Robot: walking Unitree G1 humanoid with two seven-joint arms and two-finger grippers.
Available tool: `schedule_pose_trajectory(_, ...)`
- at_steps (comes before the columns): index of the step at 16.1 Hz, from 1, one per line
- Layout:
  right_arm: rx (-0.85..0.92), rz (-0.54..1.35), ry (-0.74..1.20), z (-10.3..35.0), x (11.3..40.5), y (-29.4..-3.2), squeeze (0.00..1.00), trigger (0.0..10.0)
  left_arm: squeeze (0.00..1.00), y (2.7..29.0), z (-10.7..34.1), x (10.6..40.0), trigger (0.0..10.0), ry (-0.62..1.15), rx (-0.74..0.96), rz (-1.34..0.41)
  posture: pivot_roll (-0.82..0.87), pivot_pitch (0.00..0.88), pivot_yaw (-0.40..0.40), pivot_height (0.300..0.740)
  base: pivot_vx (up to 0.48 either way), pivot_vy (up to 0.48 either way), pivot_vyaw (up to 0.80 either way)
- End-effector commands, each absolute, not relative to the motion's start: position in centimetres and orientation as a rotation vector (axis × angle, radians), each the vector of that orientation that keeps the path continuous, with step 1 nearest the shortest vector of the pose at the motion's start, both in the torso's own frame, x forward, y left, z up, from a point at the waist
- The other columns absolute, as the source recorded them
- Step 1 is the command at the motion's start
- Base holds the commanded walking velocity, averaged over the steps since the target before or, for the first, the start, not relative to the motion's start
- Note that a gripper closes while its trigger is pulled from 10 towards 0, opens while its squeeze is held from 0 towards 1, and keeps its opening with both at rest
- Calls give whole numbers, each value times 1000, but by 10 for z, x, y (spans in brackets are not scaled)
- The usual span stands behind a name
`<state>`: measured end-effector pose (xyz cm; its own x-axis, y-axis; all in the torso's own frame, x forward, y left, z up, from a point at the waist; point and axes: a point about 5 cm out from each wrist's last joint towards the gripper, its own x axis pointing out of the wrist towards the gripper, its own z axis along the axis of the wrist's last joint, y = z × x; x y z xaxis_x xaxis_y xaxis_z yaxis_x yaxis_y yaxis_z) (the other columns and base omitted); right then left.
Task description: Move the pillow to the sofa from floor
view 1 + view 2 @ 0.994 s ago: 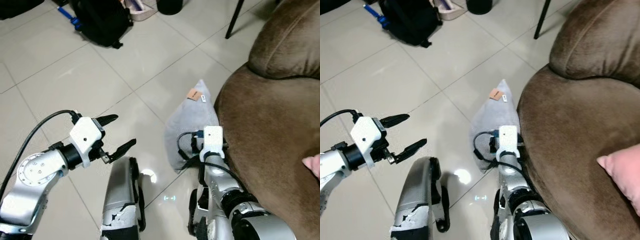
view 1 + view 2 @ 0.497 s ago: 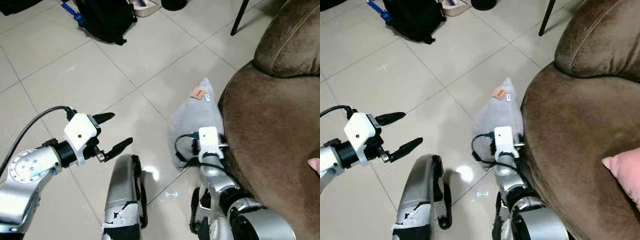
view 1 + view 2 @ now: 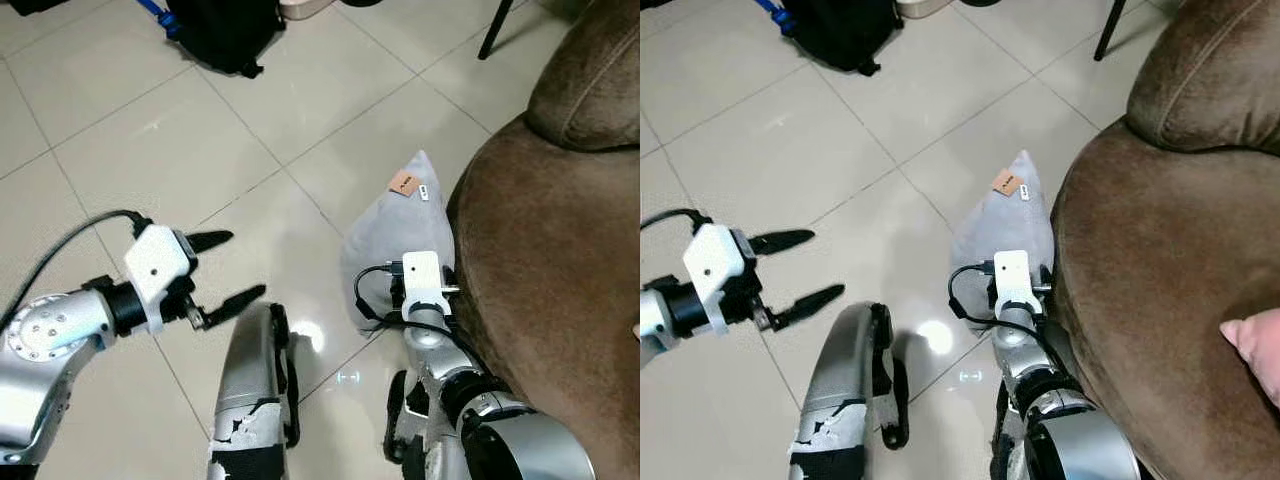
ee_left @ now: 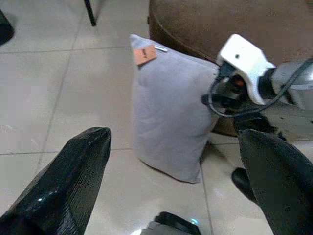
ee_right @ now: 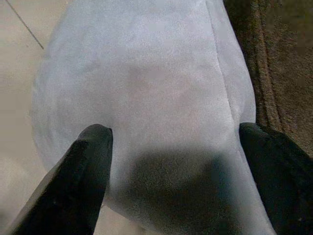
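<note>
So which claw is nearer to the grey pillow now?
Right. The right claw is open right at the grey pillow beside the sofa; the left claw is open above the floor, apart from it.

You have a soft, light grey pillow point(image 3: 385, 240) standing on edge on the tiled floor point(image 3: 150, 150), leaning against the curved front of the brown sofa point(image 3: 550, 270). A small orange tag point(image 3: 403, 183) sits near its upper corner. It lies directly ahead of the right gripper point(image 5: 181, 196), between its spread fingers, and well apart from the left gripper point(image 3: 215, 272).
</note>
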<state>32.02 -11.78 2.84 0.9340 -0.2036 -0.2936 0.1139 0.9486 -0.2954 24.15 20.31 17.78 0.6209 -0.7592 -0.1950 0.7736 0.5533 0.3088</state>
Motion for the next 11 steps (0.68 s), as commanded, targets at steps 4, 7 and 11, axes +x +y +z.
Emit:
schedule_pose_trajectory(4, -277, -138, 394, 14, 309, -114, 0, 0, 0, 175, 162, 265, 10000, 70, 356, -929, 391, 363, 104, 558, 0, 0, 0)
schedule_pose_trajectory(7, -273, -133, 392, 14, 309, -114, 0, 0, 0, 147, 149, 272, 10000, 72, 348, -935, 390, 362, 103, 558, 0, 0, 0)
schedule_pose_trajectory(11, -268, -131, 390, 14, 309, -114, 0, 0, 0, 136, 129, 274, 10000, 87, 347, -929, 390, 362, 102, 558, 0, 0, 0)
